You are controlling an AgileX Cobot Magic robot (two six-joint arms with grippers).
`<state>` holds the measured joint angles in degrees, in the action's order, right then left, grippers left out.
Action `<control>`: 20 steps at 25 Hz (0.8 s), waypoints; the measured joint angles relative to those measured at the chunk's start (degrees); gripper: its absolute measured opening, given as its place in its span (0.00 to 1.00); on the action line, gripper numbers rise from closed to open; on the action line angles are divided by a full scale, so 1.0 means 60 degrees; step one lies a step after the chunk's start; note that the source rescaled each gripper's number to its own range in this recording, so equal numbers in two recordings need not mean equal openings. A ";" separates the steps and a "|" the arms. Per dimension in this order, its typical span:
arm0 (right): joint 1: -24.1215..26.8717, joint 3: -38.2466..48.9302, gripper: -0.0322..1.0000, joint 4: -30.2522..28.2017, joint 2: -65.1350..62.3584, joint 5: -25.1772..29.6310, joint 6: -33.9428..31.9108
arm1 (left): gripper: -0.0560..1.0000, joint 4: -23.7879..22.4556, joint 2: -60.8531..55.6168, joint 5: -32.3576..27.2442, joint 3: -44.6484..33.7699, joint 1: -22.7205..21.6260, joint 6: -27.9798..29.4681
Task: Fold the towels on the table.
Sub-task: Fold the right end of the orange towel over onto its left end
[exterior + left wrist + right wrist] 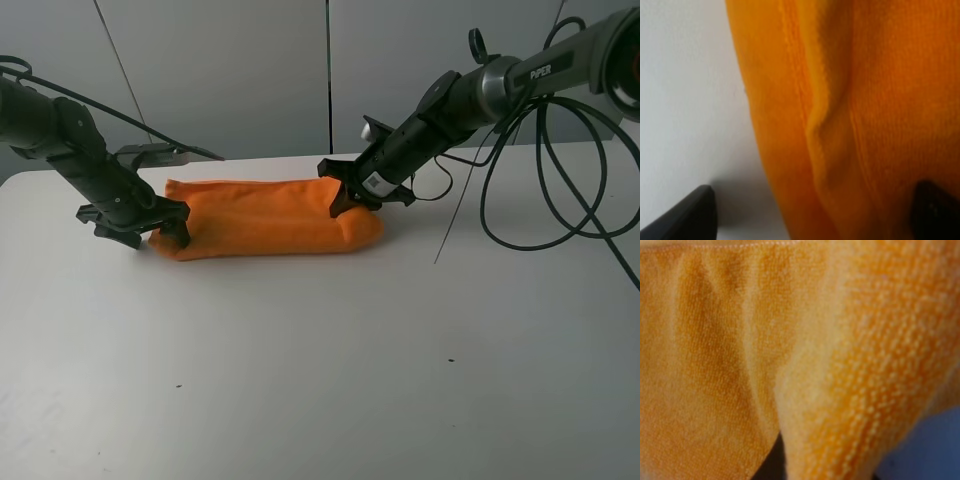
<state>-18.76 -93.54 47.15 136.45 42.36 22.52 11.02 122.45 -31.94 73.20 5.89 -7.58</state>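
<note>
Left claw (150, 224) sits low at the left end of the orange terry towel (265, 215). Its wrist camera shows what the high view cannot: the two dark fingers (692, 216) stand wide apart, released. One is over bare white worktop (685, 100) and the other over the cloth, with the towel's short edge and a stitched seam (792, 75) running between them.

From above, the towel lies as a long, narrow, doubled-over band across the far half of the worktop (320, 360), nearer the back edge than the front. The right claw (343, 200) is down on the towel's right end, where the cloth bunches into a rounded bulge.

The right wrist camera is almost filled with blurred orange pile (740, 350). A hem shows along one border, a dark sliver between two folds, and a corner of worktop (935, 450). That claw is clenched.

Only the high view shows the black cables (545, 190) looping down behind the right arm, and two tiny dark specks (450, 360) on the worktop in front.
</note>
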 joint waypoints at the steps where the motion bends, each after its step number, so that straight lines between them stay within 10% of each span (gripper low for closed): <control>1: 0.0039 0.0000 0.11 0.0000 0.0000 0.0046 -0.0025 | 1.00 0.0000 0.0000 0.0000 0.0000 0.0000 0.0000; 20: 0.0368 0.0000 0.11 -0.0270 -0.0191 0.0978 -0.0240 | 1.00 -0.0239 0.0108 -0.1106 0.0793 0.0000 0.0000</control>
<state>-16.55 -93.54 45.53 135.30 48.22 21.08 9.58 123.10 -38.58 77.96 5.89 -7.58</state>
